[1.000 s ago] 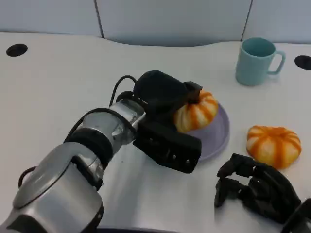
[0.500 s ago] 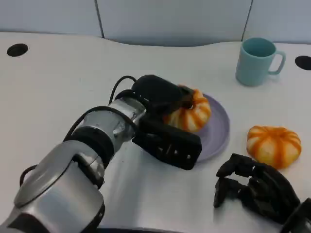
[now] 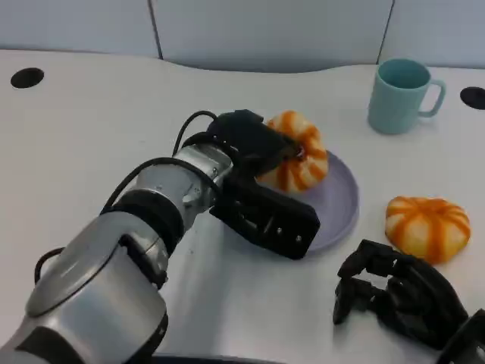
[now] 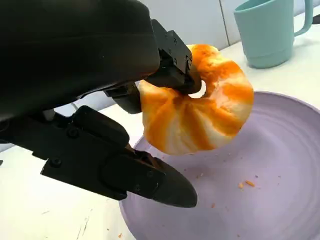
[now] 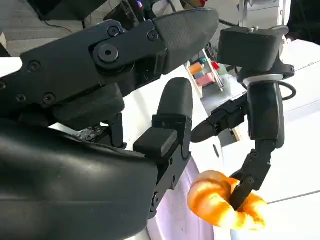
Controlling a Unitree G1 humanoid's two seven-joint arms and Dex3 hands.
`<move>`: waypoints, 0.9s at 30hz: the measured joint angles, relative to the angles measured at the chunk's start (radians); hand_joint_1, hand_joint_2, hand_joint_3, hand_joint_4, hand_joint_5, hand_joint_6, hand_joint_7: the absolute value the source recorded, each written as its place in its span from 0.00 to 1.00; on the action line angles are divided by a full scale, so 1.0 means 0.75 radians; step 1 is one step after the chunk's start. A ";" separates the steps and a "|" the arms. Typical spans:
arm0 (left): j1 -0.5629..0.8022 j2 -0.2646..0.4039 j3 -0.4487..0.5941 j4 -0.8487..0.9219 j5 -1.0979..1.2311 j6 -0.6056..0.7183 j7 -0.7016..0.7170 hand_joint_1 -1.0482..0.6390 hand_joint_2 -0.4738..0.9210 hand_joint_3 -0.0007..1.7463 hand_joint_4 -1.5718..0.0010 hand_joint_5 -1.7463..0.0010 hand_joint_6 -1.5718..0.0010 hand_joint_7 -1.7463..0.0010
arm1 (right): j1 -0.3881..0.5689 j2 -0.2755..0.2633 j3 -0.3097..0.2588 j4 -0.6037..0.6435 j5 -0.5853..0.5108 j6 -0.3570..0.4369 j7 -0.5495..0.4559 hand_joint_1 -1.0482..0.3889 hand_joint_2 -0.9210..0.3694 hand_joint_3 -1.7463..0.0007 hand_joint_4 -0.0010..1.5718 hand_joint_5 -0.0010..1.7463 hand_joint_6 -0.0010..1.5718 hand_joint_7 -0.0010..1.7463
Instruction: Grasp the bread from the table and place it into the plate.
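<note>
The left hand [image 3: 258, 163] has swung the bread [image 3: 297, 152] toward eleven o'clock and tipped it up on edge over the plate [image 3: 339, 205].

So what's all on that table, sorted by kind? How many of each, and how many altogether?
Orange-striped bread: 2, one held over the plate by the left robot hand, one lying on the table near the right robot hand
Purple plate: 1
Teal mug: 1
Total: 4 things
</note>
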 measured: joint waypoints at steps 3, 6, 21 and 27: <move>0.000 -0.003 0.030 0.000 -0.031 -0.001 -0.026 0.13 1.00 0.03 1.00 0.33 0.81 0.48 | -0.005 0.000 -0.002 0.009 0.001 0.008 0.000 0.40 0.00 0.98 0.43 0.80 0.43 0.57; 0.000 -0.004 0.041 0.000 -0.047 -0.004 -0.026 0.13 1.00 0.03 1.00 0.21 0.87 0.30 | -0.010 0.000 -0.005 0.017 0.003 0.016 0.001 0.40 0.00 0.98 0.43 0.80 0.44 0.56; 0.000 -0.004 0.060 0.000 -0.055 -0.005 -0.026 0.15 1.00 0.04 1.00 0.57 0.84 0.28 | 0.000 0.003 -0.001 -0.006 0.000 0.009 -0.006 0.39 0.00 0.97 0.42 0.81 0.43 0.58; 0.000 -0.004 0.097 0.000 -0.097 -0.022 -0.055 0.15 1.00 0.03 1.00 0.58 0.91 0.31 | -0.005 0.002 -0.003 0.005 0.001 0.008 -0.001 0.39 0.00 0.96 0.41 0.81 0.43 0.58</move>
